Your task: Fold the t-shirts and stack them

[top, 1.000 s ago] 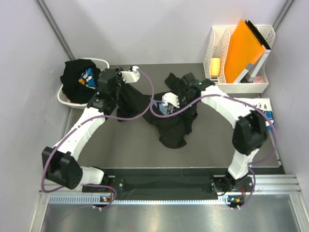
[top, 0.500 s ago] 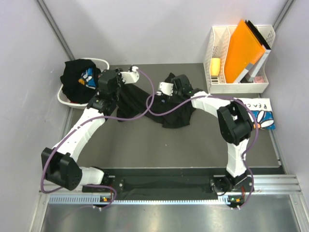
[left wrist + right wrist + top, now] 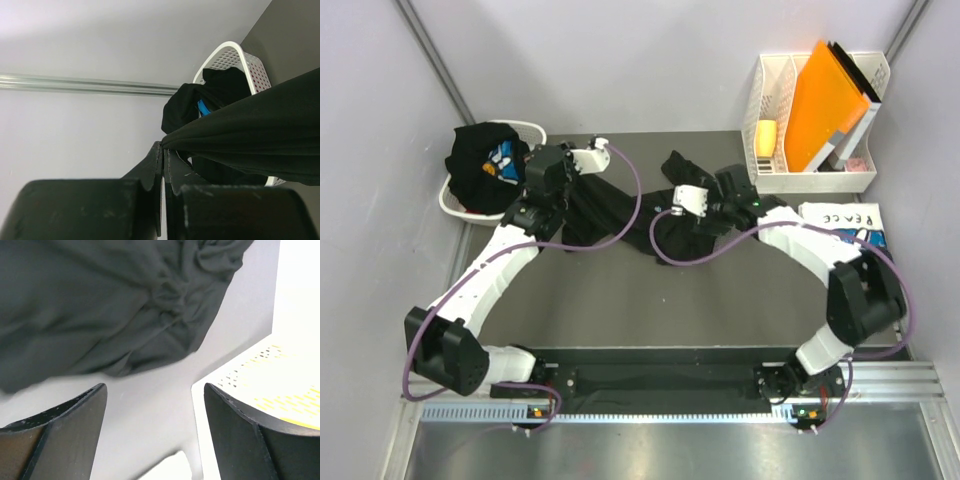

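Note:
A black t-shirt (image 3: 630, 215) lies rumpled across the back middle of the table. Its left end is lifted and pulled taut by my left gripper (image 3: 546, 186), which is shut on the fabric edge (image 3: 260, 135) at its fingertips (image 3: 161, 150). My right gripper (image 3: 738, 186) hovers open just right of that shirt, by its sleeve. In the right wrist view, nothing sits between its fingers (image 3: 80, 415), and the black cloth (image 3: 100, 300) lies beyond them. Another black tee with a blue print (image 3: 485, 160) fills the basket. A folded white tee with a daisy print (image 3: 855, 225) lies at the right, partly behind my right arm.
The white laundry basket (image 3: 455, 205) stands at the back left, next to my left gripper. A white desk organizer (image 3: 820, 180) with an orange folder (image 3: 825, 100) stands at the back right, close to my right gripper's fingers. Walls close in both sides.
My right gripper has opened and let go of the black t-shirt, then swung right toward the organizer. The shirt's right part has settled on the table. The left arm has held still.

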Available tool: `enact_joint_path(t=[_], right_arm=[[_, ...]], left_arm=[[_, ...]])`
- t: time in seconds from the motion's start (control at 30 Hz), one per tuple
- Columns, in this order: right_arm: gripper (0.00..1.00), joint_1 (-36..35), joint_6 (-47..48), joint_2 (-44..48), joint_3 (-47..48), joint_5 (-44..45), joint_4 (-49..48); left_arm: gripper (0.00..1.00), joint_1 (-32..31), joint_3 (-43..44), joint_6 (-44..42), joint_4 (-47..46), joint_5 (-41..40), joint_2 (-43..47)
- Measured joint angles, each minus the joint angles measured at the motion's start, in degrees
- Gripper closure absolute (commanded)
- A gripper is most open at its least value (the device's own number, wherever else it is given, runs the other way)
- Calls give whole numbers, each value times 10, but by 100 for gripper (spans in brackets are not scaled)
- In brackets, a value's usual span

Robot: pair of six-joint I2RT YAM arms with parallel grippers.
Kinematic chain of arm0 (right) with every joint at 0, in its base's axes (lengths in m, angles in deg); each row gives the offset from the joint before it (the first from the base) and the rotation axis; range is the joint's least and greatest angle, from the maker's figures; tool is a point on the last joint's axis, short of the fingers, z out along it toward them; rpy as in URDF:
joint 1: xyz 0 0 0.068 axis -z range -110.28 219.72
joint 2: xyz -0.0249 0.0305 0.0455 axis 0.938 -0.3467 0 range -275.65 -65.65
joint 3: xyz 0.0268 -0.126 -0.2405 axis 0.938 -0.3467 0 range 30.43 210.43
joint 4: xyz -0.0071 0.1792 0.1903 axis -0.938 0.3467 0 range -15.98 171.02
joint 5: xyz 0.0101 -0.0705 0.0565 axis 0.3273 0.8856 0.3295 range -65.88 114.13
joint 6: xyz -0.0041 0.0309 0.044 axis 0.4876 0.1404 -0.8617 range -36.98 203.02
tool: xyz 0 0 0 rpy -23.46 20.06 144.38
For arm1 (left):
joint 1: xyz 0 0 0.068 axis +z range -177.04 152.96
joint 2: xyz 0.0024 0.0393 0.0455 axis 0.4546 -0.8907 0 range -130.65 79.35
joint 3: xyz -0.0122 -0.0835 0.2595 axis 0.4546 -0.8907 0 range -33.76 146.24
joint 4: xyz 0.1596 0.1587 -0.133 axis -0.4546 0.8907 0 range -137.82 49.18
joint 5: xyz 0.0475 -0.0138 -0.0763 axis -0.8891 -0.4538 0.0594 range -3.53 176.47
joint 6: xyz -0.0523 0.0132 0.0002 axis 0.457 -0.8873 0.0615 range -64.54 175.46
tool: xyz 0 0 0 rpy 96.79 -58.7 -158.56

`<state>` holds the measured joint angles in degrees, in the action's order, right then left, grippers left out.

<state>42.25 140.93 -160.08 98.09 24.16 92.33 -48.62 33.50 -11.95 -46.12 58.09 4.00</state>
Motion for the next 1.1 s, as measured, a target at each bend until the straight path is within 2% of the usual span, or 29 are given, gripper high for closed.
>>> enact_joint_path(t=[0.17,0.47,0.7,0.9,1.0,1.03,1.1], right_arm=[[26,-9,27,89,-67,-35,54],[28,-61,66,84,-174,-32,81],[34,-101,77,84,-213,-23,58],[38,-106,76,75,-234,8,-18],[49,-107,76,58,-234,23,-65],[58,-107,78,53,-234,27,-76],[69,-108,79,41,-234,34,-98]], left_arm=[[100,-8,0,0,0,-1,0],[100,-15,0,-4,0,-6,-1],[100,-14,0,-8,1,-7,-2],[100,-15,0,-9,1,-8,-2],[100,-16,0,-9,1,-9,-2],[100,-17,0,-9,1,-9,-2],[100,-17,0,-10,1,-9,-2]])
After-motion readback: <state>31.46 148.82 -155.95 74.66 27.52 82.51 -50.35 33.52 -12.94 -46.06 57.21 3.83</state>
